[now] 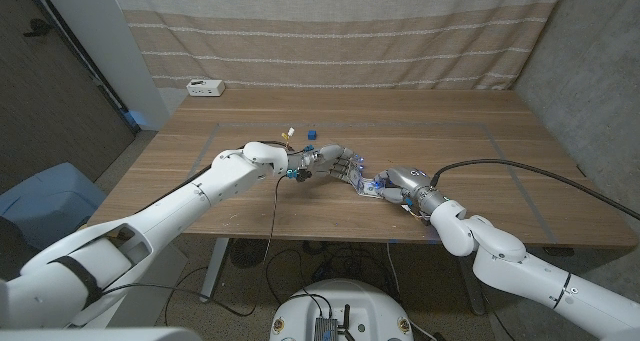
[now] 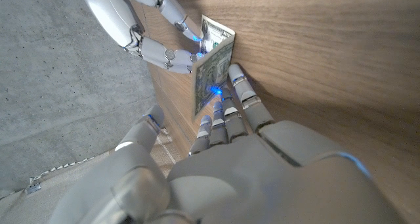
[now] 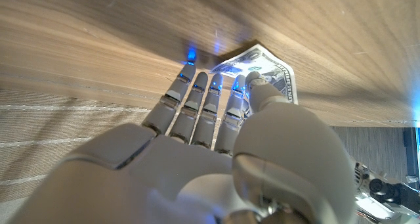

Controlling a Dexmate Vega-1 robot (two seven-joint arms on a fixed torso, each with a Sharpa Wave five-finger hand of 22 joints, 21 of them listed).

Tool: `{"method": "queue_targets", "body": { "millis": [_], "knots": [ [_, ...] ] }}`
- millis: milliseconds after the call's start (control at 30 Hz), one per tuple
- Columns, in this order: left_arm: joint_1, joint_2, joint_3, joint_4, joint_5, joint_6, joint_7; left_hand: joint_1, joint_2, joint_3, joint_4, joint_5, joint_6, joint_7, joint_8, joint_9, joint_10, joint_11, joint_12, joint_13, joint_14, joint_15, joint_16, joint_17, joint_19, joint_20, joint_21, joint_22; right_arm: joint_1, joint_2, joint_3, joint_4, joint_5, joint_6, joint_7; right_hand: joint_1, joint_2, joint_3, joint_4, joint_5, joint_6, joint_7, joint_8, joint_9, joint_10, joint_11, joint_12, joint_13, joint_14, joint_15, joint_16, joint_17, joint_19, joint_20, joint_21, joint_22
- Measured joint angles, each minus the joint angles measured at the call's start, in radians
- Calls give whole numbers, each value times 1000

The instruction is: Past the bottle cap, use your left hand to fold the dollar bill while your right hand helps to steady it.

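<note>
Both hands point(image 1: 335, 165) on dollar bill point(image 2: 211, 65)

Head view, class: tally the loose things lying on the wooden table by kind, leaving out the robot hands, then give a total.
Dollar bill: 1
Blue bottle cap: 1
White box at the far left corner: 1
Small pale item beside the cap, too small to identify: 1
Total: 4

both hands point(image 1: 335, 165) point(image 1: 400, 184) on dollar bill point(image 1: 372, 187)
</note>
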State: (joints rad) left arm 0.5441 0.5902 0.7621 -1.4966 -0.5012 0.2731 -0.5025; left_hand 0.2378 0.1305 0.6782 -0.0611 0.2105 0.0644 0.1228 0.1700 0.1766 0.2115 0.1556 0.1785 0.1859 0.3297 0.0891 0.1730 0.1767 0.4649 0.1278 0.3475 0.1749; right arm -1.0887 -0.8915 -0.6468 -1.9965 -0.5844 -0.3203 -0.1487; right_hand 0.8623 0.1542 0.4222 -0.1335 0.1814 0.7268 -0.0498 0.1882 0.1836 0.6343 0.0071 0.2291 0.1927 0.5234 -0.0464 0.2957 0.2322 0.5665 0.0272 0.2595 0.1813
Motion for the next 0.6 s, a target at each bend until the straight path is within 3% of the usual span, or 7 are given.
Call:
{"method": "queue_targets", "body": {
  "millis": [67,433,600],
  "knots": [
    [-1,-9,0,10,-1,-7,-5,0,0,0,0,-3,0,0,4,0,6,-6,7,0,8,-8,5,-3,13,-5,0,0,2,0,0,2,1,0,1,0,0,0,0,0,0,0,0,0,4,-4,0,0,1,-1,0,0,0,0,0,0],
    [47,-44,-64,28,-86,-78,-15,-4,-4,9,0,-4,31,2,15,0,92,20,34,0,103,-20,27,-5,115,-14,16,0,18,1,-15,14,-4,-5,22,0,0,0,0,0,22,-8,5,0,32,-18,4,0,14,-4,0,-5,0,0,0,0],
    [75,-56,-95,28,-150,-108,-12,-9,-9,11,-3,-4,14,-23,10,0,92,25,31,2,107,-14,27,-5,118,-17,16,0,25,1,-23,20,-8,-11,32,0,0,0,0,0,34,-9,5,-2,38,-23,4,0,18,-7,0,-2,0,0,0,0]
  ]
}}
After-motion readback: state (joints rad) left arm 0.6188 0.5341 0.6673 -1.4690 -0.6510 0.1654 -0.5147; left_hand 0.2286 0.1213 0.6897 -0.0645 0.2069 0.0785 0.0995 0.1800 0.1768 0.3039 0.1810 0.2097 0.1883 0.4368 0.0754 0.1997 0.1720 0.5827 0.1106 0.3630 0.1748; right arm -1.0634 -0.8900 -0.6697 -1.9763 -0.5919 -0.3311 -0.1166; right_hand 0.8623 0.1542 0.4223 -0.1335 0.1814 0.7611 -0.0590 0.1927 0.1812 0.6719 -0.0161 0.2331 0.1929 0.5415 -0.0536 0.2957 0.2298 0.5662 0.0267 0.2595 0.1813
